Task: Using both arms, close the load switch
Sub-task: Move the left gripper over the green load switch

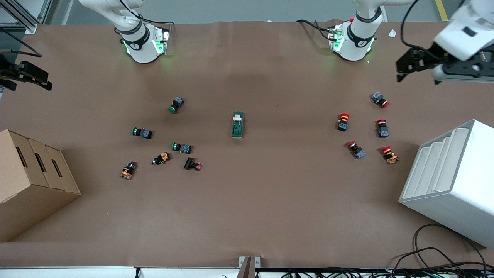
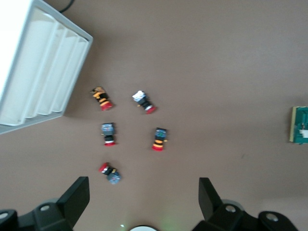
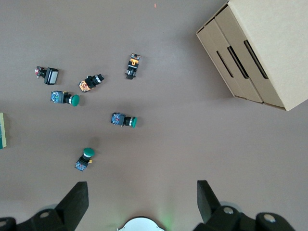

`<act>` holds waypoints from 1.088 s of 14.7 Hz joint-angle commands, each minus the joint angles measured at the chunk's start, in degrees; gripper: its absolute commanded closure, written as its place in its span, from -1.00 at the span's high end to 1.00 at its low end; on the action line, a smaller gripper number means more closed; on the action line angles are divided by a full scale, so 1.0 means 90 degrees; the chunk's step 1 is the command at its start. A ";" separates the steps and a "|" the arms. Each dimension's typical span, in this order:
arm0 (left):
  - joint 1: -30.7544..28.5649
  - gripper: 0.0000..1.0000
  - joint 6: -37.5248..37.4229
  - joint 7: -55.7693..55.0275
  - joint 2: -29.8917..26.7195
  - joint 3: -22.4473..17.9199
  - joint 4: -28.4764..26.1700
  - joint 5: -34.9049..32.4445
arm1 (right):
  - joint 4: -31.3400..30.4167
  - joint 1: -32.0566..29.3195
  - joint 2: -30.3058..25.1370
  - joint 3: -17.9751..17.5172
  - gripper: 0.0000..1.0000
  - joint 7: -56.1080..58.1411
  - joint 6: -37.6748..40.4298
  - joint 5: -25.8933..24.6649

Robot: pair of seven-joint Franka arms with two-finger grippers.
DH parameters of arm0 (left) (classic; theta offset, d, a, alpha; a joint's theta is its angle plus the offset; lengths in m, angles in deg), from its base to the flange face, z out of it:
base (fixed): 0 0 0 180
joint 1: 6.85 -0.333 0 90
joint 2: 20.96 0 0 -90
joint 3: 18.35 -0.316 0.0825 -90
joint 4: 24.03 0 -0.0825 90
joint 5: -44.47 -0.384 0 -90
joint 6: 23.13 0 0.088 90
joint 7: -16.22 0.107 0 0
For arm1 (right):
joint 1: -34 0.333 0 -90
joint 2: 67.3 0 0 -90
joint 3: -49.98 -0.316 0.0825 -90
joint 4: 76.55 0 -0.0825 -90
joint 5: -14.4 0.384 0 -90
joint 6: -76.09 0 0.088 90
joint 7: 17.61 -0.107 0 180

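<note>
The load switch (image 1: 237, 125), a dark-green block with a cream lever piece at its end toward the robots' bases, lies alone at the middle of the table. Its edge shows in the left wrist view (image 2: 299, 124), and a sliver shows in the right wrist view (image 3: 2, 130). My left gripper (image 1: 401, 71) hangs high over the left arm's end of the table, open and empty (image 2: 143, 192). My right gripper (image 1: 40, 79) hangs high over the right arm's end, open and empty (image 3: 143, 197). Both are well away from the switch.
Several red-capped push buttons (image 1: 343, 121) lie toward the left arm's end, beside a white slotted rack (image 1: 451, 177). Green-capped (image 1: 176, 104) and other small buttons (image 1: 127, 170) lie toward the right arm's end, beside a cardboard box (image 1: 31, 181).
</note>
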 commanded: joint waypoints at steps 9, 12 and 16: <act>0.1243 1.00 0.1742 -0.5871 0.1792 0.2387 0.0141 -0.0290 | -0.0138 0.0005 -0.0106 0.0049 1.00 0.0022 -0.0131 -0.0065; 0.2133 1.00 0.2270 -0.7025 0.2437 0.2387 0.0131 -0.1158 | -0.0119 0.0005 -0.0106 0.0049 1.00 0.0013 -0.0141 -0.0065; 0.3031 1.00 0.2886 -0.8617 0.3199 0.2387 0.0092 -0.2261 | 0.0066 -0.0034 -0.0067 0.0059 1.00 0.0003 -0.0102 -0.0065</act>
